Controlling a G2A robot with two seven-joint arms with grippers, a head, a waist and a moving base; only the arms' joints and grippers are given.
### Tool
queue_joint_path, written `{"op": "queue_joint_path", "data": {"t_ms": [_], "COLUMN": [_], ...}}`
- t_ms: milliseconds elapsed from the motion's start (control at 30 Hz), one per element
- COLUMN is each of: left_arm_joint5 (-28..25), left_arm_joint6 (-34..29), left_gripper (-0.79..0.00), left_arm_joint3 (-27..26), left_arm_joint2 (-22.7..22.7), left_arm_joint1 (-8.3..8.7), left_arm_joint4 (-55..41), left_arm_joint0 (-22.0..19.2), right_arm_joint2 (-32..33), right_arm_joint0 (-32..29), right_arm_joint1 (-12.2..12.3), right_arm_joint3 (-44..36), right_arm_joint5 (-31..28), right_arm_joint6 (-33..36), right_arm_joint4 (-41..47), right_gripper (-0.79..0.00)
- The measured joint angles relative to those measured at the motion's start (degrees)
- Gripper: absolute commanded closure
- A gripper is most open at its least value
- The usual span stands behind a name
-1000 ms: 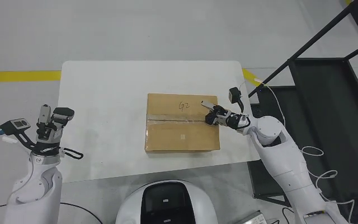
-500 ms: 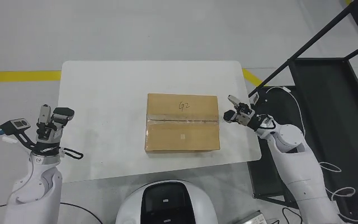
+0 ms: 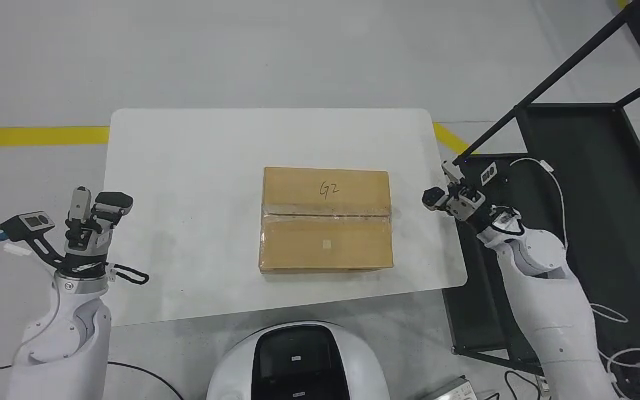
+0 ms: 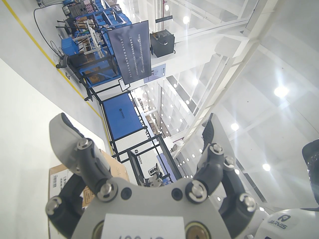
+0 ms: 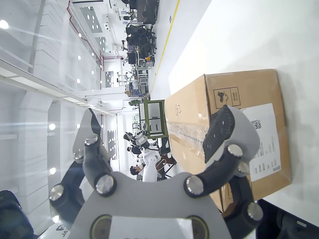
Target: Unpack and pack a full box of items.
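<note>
While both jaws gape, the box (image 3: 326,219) lies between them.

White arms (image 3: 545,290), grey screw-studded pincers (image 4: 135,120) (image 5: 157,110)

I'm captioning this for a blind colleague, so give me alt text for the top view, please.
A closed, taped cardboard box sits in the middle of a white table. The right tool hovers by the box's right side, apart from it; the left tool is beyond the table's left edge.
</note>
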Motion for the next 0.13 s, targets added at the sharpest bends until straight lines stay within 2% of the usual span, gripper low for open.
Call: {"op": "queue_joint_path", "data": {"t_ms": [133], "left_arm_joint5": [0.0], "left_arm_joint6": [0.0], "left_gripper": [-0.785], "left_arm_joint3": [0.0], "left_arm_joint2": [0.0], "left_arm_joint1": [0.00], "left_arm_joint4": [0.0], "left_arm_joint0": [0.0], "right_arm_joint2": [0.0], "right_arm_joint0": [0.0], "right_arm_joint1": [0.0], "right_arm_joint3": [0.0], "right_arm_joint5": [0.0], "right_arm_joint6": [0.0], "right_arm_joint4": [0.0], "right_gripper": [-0.784]}}
